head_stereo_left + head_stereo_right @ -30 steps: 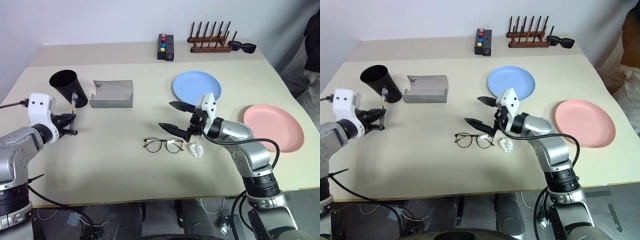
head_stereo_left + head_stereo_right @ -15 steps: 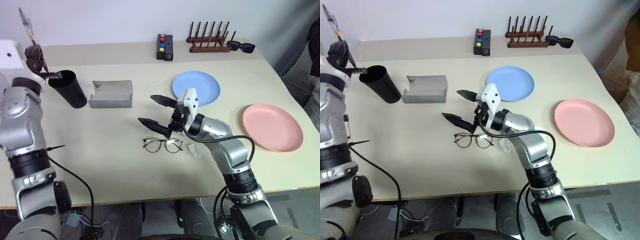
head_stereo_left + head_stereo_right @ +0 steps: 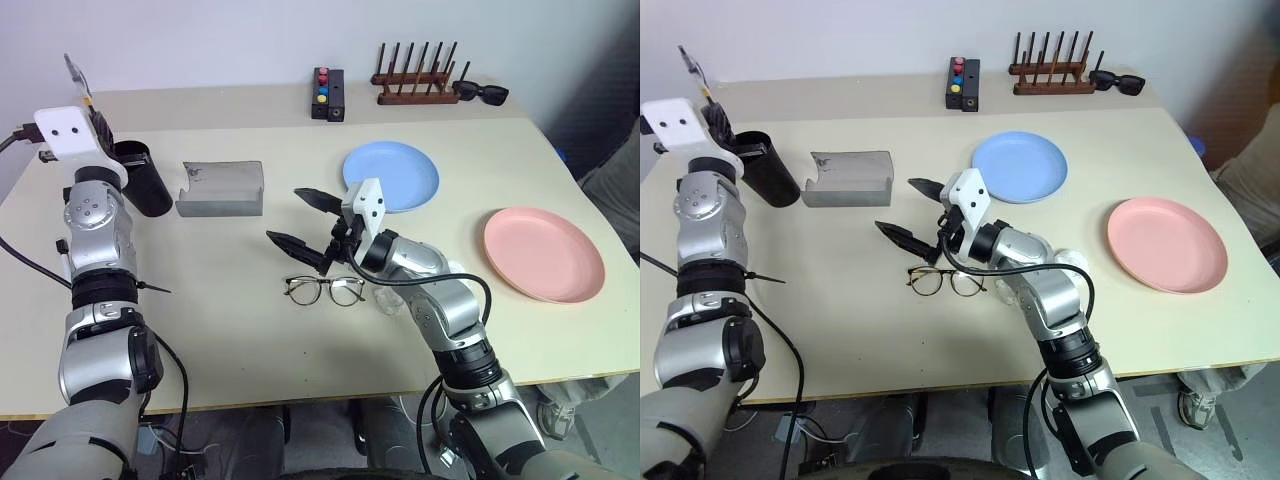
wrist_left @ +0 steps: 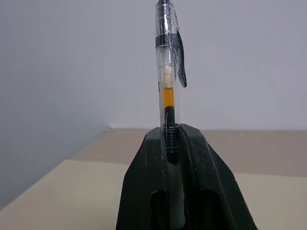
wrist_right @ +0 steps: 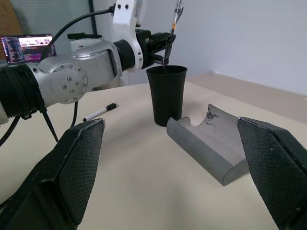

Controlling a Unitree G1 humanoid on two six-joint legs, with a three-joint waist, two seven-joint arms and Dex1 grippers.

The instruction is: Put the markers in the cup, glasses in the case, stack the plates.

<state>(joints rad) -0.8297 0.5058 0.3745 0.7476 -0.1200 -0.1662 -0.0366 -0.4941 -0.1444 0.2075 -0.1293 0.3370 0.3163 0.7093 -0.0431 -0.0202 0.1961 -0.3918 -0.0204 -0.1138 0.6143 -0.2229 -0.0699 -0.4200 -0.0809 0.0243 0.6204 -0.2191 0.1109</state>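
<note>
My left gripper (image 3: 98,125) is shut on a thin clear-barrelled marker (image 4: 168,72) with a dark clip. It holds the marker upright just above the rim of the black cup (image 3: 137,182), which stands at the table's far left. A white marker with a black cap (image 5: 100,111) lies on the table near the cup. The grey case (image 3: 222,188) lies open beside the cup. My right gripper (image 3: 288,216) hangs open just above and behind the wire-rimmed glasses (image 3: 325,290). The blue plate (image 3: 392,177) and the pink plate (image 3: 545,253) lie apart on the right.
A crumpled white scrap (image 3: 388,300) lies by the glasses under my right forearm. Along the back edge stand a black box with coloured buttons (image 3: 330,93), a wooden peg rack (image 3: 418,85) and black sunglasses (image 3: 485,93). A person (image 3: 1250,190) stands at the right.
My left arm has lifted the marker from just above the table beside the cup to above its rim, and the marker now stands upright. The open right gripper has moved left over the glasses.
</note>
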